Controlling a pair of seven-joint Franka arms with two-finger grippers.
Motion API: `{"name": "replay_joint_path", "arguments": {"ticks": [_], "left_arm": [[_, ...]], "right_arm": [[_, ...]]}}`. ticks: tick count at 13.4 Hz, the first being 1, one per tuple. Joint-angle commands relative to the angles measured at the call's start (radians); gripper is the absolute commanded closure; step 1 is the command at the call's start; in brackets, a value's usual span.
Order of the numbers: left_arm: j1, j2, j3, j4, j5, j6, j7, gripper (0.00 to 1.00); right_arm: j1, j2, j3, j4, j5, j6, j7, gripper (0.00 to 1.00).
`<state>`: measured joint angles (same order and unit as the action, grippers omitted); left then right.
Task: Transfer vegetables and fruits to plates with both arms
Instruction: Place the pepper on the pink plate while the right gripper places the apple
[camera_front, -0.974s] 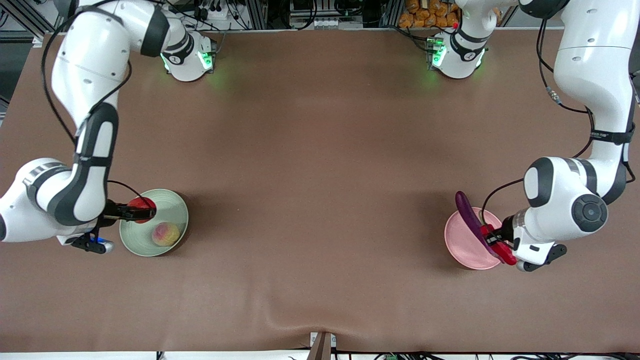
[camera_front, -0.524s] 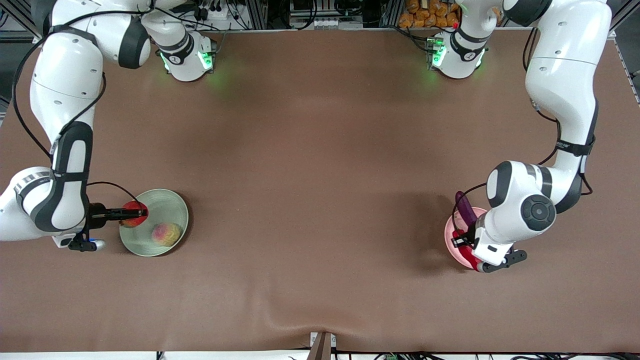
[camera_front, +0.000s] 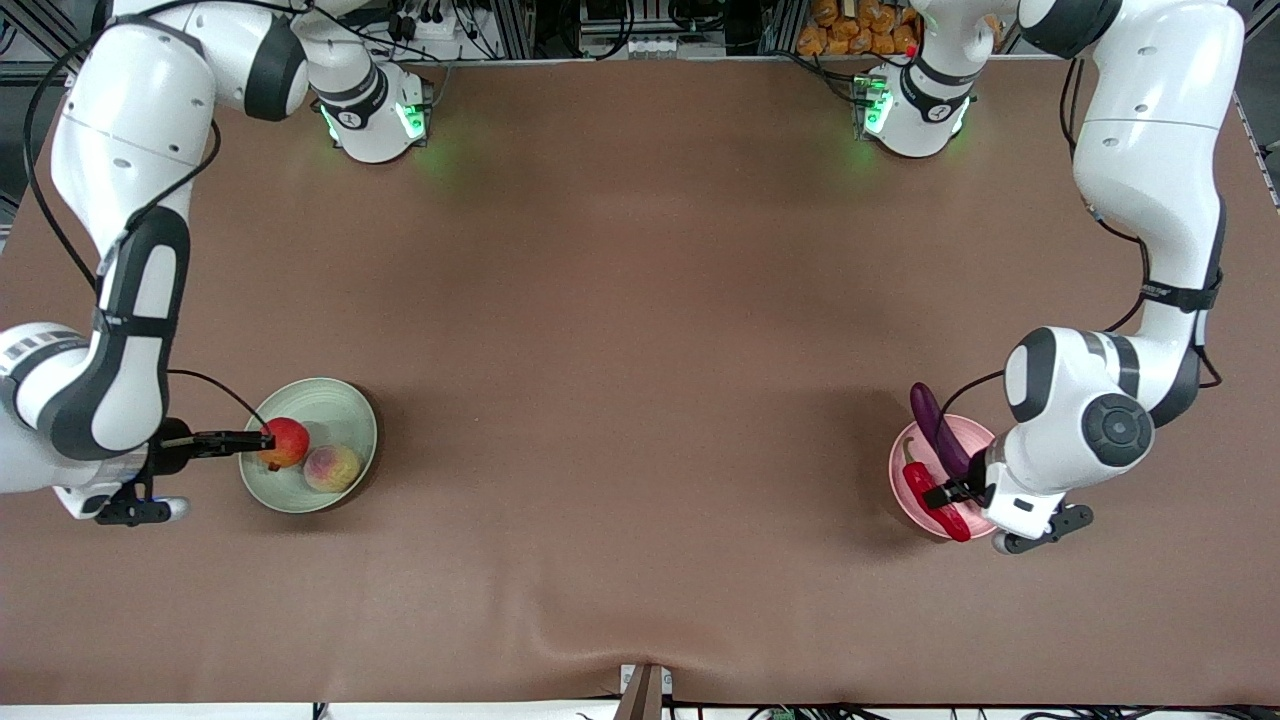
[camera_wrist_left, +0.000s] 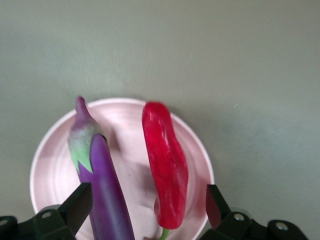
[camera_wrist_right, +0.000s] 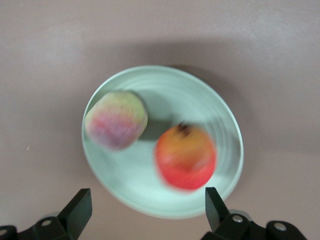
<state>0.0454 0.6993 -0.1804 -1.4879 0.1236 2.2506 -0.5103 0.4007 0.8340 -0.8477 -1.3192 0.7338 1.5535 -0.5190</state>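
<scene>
Our left gripper (camera_front: 945, 493) spread wide over the pink plate (camera_front: 915, 497) holding eggplant (camera_front: 938, 428) and chili (camera_front: 935, 500) near the table's left-arm edge, our right gripper (camera_front: 255, 438) wide at the green plate (camera_front: 350, 410) with pomegranate (camera_front: 286, 442) and peach (camera_front: 331, 467) near the right-arm edge.

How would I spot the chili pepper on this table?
Find the pale pink round plate at the left arm's end of the brown table. Two vegetables lie on it; the glossy red chili pepper is the shorter one, beside the long purple eggplant.

Brown table cover (camera_front: 640, 330), metal framing w/ cables (camera_front: 620, 30) at top edge
</scene>
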Motion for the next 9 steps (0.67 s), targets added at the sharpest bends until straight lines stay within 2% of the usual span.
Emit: {"name": "replay_joint_path", "arguments": {"ticks": [1,3,4,6,8,9], "left_arm": [[-0.016,-0.125,-0.013,-0.025,0.019,-0.037,-0.024,0.00],[0.002,-0.177,-0.021,-0.028,0.013,-0.063,-0.016,0.00],[0.005,-0.225,-0.021,-0.026,0.010,-0.119,-0.013,0.00],[0.007,-0.314,-0.021,-0.022,0.013,-0.158,-0.008,0.00],[0.008,-0.326,-0.016,-0.006,0.027,-0.157,0.001,0.00],[0.014,-0.342,-0.010,-0.006,0.027,-0.158,0.007,0.00]], "right_arm": [[0.172,-0.023,-0.219,-0.021,-0.013,-0.117,0.020,0.00],[0.298,-0.026,-0.350,-0.046,-0.013,-0.133,0.042,0.00],[0.316,-0.041,-0.372,-0.052,-0.014,-0.153,0.042,0.00],[0.278,-0.090,-0.363,-0.046,-0.025,-0.194,0.045,0.00],[0.242,-0.136,-0.318,-0.046,-0.063,-0.216,0.045,0.00],[0.225,-0.171,-0.277,-0.046,-0.104,-0.210,0.054,0.00]]}}
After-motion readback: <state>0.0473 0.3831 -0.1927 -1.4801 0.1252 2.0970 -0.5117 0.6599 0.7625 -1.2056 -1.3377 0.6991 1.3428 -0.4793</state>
